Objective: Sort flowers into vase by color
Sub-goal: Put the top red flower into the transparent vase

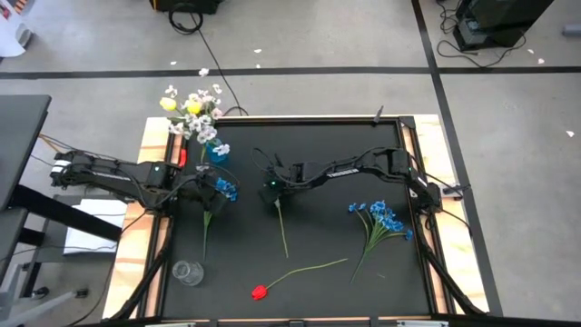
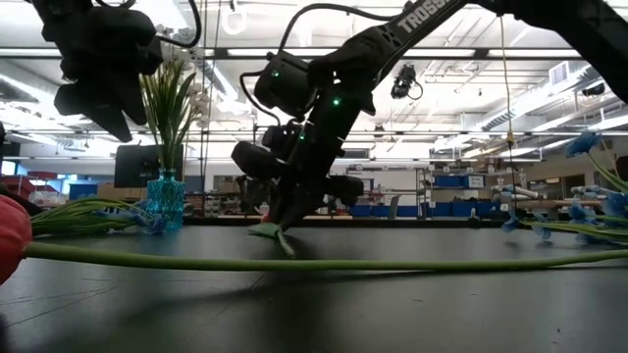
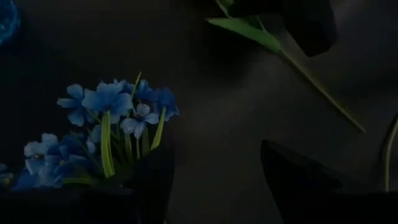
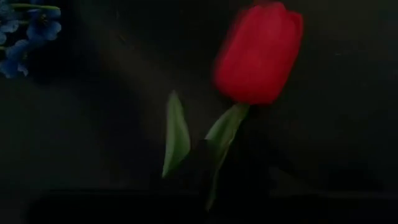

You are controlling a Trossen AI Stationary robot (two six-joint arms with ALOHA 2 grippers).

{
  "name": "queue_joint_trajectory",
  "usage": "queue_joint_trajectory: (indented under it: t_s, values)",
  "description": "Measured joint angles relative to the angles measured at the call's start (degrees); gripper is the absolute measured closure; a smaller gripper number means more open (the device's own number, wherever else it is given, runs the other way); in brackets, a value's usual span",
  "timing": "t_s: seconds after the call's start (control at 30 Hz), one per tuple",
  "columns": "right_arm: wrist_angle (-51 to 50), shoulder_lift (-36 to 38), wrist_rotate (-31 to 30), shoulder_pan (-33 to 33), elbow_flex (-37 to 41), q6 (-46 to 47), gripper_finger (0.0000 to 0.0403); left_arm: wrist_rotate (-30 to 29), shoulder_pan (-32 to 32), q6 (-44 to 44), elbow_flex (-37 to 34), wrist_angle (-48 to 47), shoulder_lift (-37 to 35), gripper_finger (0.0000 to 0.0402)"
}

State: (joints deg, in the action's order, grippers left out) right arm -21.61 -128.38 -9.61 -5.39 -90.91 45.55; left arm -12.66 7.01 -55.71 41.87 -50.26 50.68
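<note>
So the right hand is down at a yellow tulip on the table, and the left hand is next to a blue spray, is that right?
Not quite. The tulip at the right hand is red, not yellow, as the right wrist view shows. The rest holds: the left hand is next to a blue spray.

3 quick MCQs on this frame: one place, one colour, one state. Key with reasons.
1. The right claw is over:
A. a tulip stem mid-mat
B. the clear vase
C. the right-hand blue spray

2. The flowers in the blue vase are:
A. red
B. yellow and white
C. blue

3. The left claw is:
A. shut on a red tulip
B. open
C. shut on the vase

Key:
1. A: the right claw sits at the top of the tulip stem.
2. B: the blue vase holds yellow and white flowers.
3. B: the left claw has its fingers apart beside a blue spray.
</note>
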Motion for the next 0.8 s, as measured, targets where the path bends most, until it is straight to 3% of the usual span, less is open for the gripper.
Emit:
queue_joint_trajectory:
  t_s: [0.1,0.3,0.5,0.6,0.8]
  values:
    - [0.1,0.0,0.2,-0.2,0.0,-0.3,0.039,-0.3,0.0,1.7,0.0,0.2,0.0,0.0159]
    - [0.5,1.5,-0.7,0.0,0.2,3.8,0.0395,-0.3,0.0,4.1,0.0,1.2,0.0,0.0159]
    - [4.9,8.1,-4.9,2.0,0.1,1.8,0.0397,0.1,1.2,1.3,0.0,3.0,-0.2,0.0159]
    - [8.1,11.8,-7.3,2.3,0.2,-2.8,0.0398,-2.0,2.1,1.8,0.0,7.6,-0.2,0.0159]
    - [17.5,20.5,-7.0,1.7,0.1,-12.3,0.0398,-4.3,1.7,13.0,0.0,26.2,-0.2,0.0159]
